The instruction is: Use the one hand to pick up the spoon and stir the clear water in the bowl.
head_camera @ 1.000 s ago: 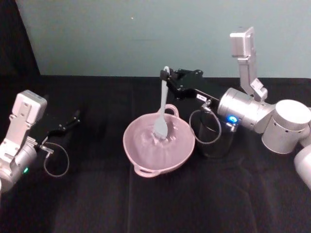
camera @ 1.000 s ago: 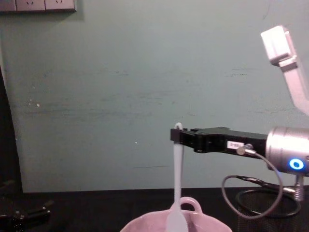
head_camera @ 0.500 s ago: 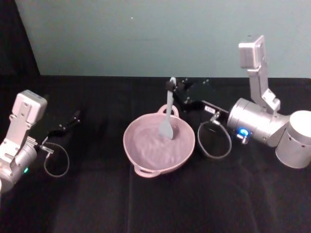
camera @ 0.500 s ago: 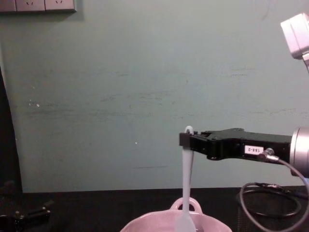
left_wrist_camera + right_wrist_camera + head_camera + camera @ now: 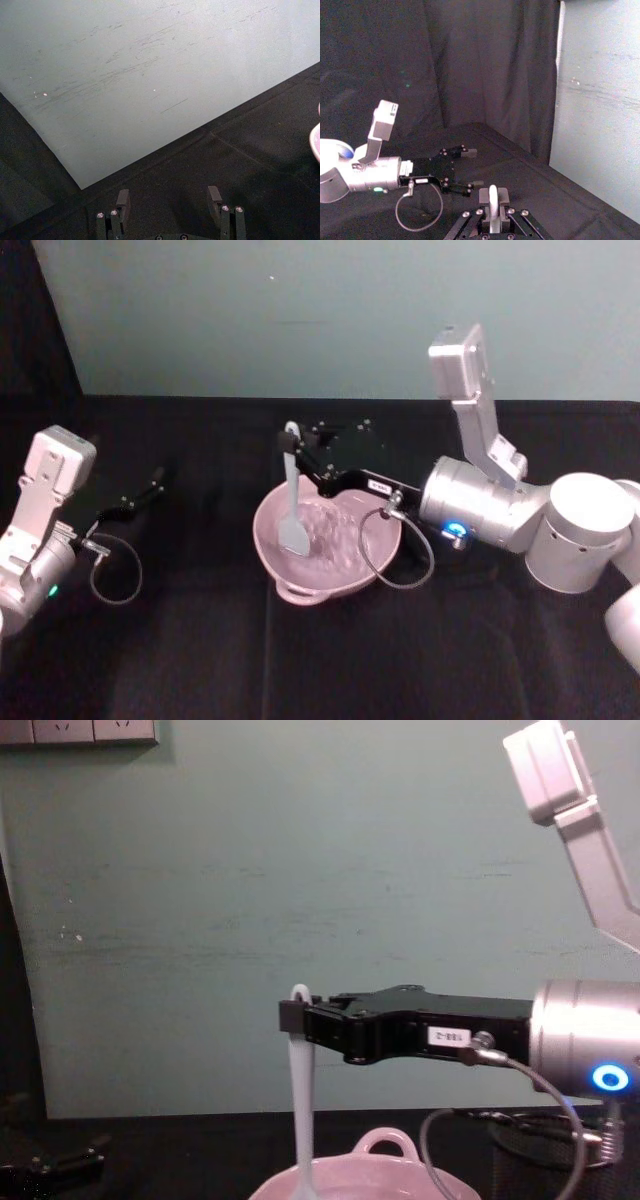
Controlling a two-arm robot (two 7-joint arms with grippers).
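white plastic shows upright in the middle of the scene: the spoon hangs almost vertical, its holed handle tip pinched between the pressed-together fingers of the right gripper, its flat blade dipped into the water on the robot's-left side of the pale pink bowl. the bowl stands on the black cloth near the middle of the table, and the water's surface looks rippled in the head view. from the chest view the spoon drops straight from the right gripper past the wavy rim of the bowl. judged from this, the pick-up is done and the stirring step is in hand. the next move calls for sweeping the blade round inside the bowl while holding the handle upright and firmly clamped, low enough to stay in the water yet clear of the rim, so the bowl is not pushed or tipped; the cable looping over the near rim wants watching. the left gripper lies parked above the cloth well apart, its fingers spread with nothing between them. a white label on the right gripper carries small dark print, too small to read surely. a blue ring light glows on the wrist.
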